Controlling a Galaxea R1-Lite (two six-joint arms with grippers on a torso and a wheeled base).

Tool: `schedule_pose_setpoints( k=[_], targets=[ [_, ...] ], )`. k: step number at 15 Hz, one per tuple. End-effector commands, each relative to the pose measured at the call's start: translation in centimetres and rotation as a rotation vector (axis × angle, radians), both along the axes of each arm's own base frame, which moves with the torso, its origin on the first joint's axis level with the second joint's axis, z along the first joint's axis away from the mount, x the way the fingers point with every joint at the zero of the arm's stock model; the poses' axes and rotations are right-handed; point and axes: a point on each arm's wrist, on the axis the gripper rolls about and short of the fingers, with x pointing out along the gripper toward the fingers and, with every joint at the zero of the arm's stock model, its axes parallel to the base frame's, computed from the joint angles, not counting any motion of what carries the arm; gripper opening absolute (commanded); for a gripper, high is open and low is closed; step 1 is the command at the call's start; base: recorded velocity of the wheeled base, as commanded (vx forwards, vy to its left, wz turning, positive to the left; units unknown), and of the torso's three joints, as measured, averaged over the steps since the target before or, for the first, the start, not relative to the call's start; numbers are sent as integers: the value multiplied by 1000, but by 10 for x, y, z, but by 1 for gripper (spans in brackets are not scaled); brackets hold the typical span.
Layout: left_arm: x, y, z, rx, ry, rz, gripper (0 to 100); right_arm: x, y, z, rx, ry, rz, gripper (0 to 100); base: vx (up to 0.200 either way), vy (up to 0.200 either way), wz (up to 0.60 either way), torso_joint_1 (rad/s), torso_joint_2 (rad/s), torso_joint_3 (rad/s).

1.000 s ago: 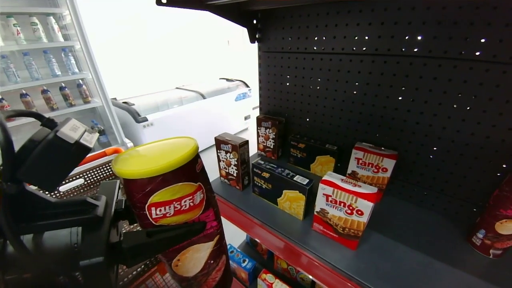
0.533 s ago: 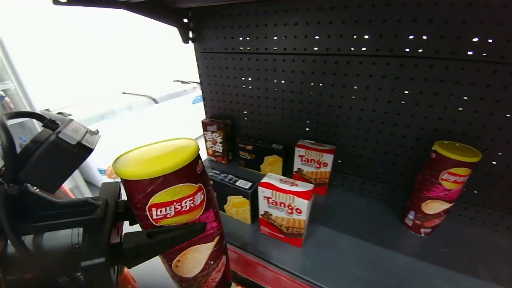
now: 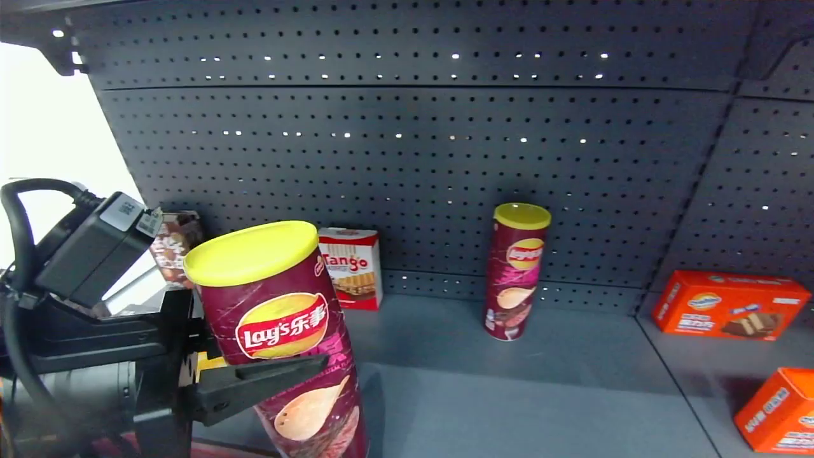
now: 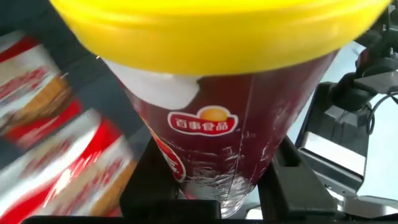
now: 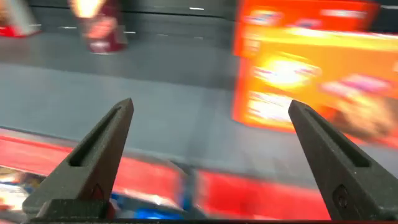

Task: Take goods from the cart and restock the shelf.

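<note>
**A:** What is held by the left end effector (image 3: 275, 376)?

**B:** A maroon chip can (image 3: 273, 318) with a yellow lid (image 3: 251, 251) is clamped between its fingers (image 3: 267, 376), which are closed on the lower half of the body. In the left wrist view the same end effector (image 4: 221, 200) is seen from above the chip can (image 4: 217, 137), with one finger on each side.

**A:** Where is the chip can placed?

**B:** It is held upright with a slight lean, in front of the left part of the grey shelf (image 3: 509, 394). Its base is cut off by the frame edge, so contact with the shelf cannot be judged.

**A:** And the right end effector (image 5: 208, 124)?

**B:** Its fingers are spread wide and nothing is held between them. It is pointed at the shelf front, with an orange box (image 5: 311, 81) just beyond it.

**A:** What is already stocked on the shelf?

**B:** A second can (image 3: 516, 270) of the same kind is stood upright near the pegboard back (image 3: 413, 159), well apart from the held one. A red and white wafer box (image 3: 353, 267) is set against the pegboard to its left, and a dark box (image 3: 175, 251) is partly hidden further left. On the right section, a flat orange carton (image 3: 728, 305) is laid near the back, and another orange carton (image 3: 776, 410) is seen at the front right corner.
</note>
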Motion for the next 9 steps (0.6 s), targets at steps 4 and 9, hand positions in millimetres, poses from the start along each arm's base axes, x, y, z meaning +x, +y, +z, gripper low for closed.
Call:
schedule_pose_setpoints(
  k=[4,9],
  targets=[
    [1,0,-1,2,1,4,0,0,0,0,1,-1,0,100,0,0,-300,1,0,2],
    [1,2,-2,5,3,16,0,0,0,0,1,-1,0,100,0,0,0,0,0,0]
  ],
)
